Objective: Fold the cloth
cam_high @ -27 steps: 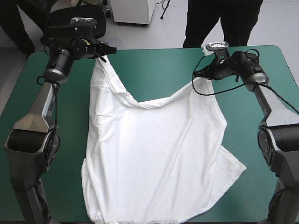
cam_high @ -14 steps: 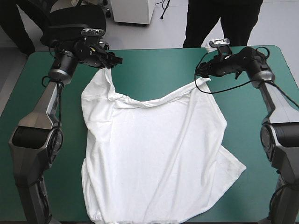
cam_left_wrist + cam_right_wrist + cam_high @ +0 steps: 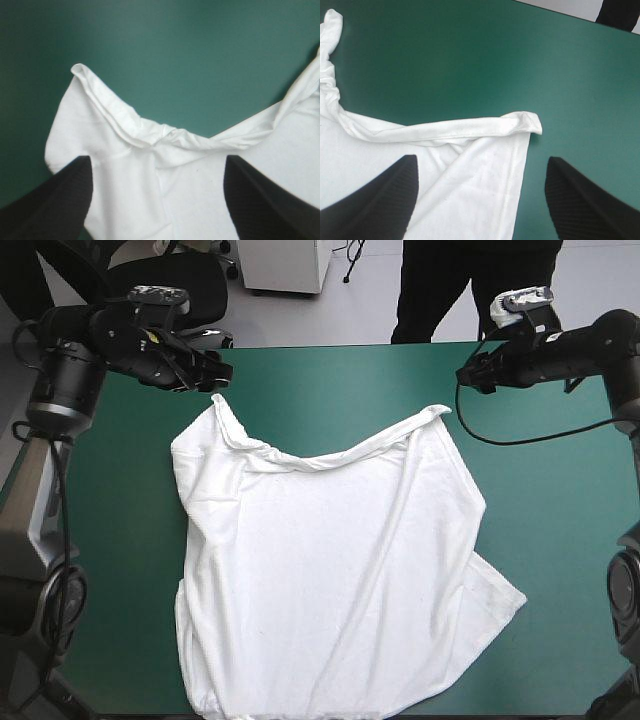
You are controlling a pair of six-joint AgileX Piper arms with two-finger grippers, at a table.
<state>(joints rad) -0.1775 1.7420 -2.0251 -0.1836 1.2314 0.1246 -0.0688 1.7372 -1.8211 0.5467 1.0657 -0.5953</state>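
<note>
The white T-shirt [image 3: 325, 570] lies spread on the teal-green cover, reaching from mid-table to the near edge, its far edge rumpled and rolled over. My left gripper [image 3: 215, 375] hovers open just beyond the shirt's far left corner [image 3: 80, 72], holding nothing. My right gripper [image 3: 472, 375] hovers open above and to the right of the far right corner [image 3: 530, 122], also holding nothing. In both wrist views the black fingers [image 3: 55, 200] [image 3: 580, 200] stand wide apart with the T-shirt [image 3: 210, 190] [image 3: 470, 190] lying below between them.
Bare teal-green cover [image 3: 330, 380] runs along the far edge and down both sides [image 3: 570, 520] of the shirt. A dark chair [image 3: 185, 285] stands beyond the table's far left corner.
Both grippers were shut on the shirt's far corners, holding them up. They opened, the corners dropped flat onto the table, and both arms drew up and outward.
</note>
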